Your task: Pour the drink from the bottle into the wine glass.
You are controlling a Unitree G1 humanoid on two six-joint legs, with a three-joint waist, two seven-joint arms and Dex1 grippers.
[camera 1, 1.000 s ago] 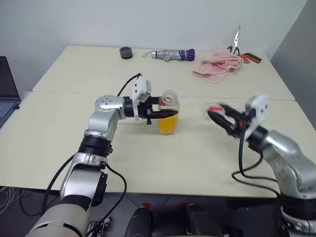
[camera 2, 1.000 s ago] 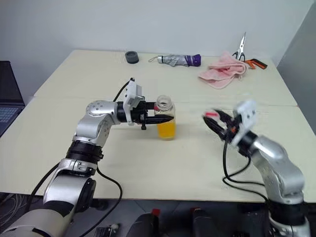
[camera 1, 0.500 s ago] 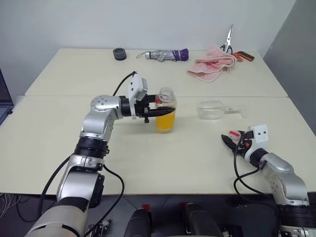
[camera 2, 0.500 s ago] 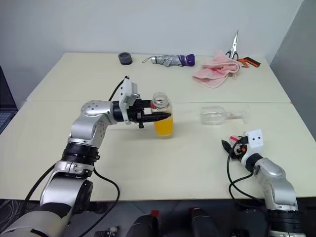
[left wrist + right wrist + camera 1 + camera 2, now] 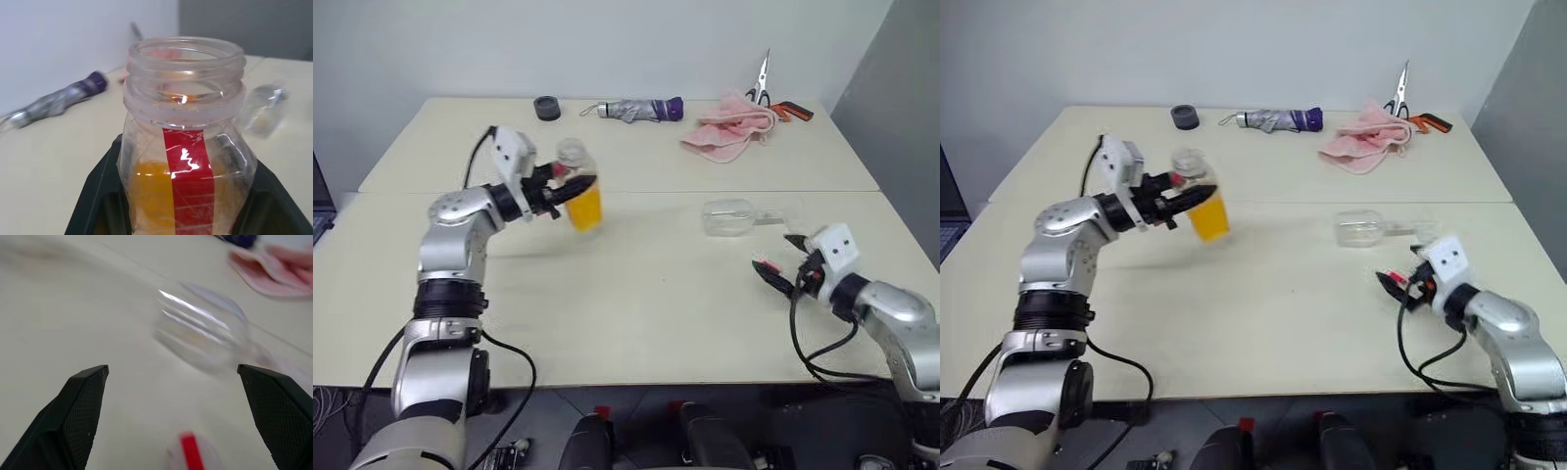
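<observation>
We count one bottle (image 5: 579,188), uncapped, half full of orange drink (image 5: 584,209), held tilted above the table (image 5: 636,304) in the clenched left gripper (image 5: 576,187); one wine glass (image 5: 734,216) lies on its side, hard to make out; the right gripper (image 5: 782,262) gapes empty nearby; one red-and-white cap (image 5: 188,454) shows blurred.
</observation>
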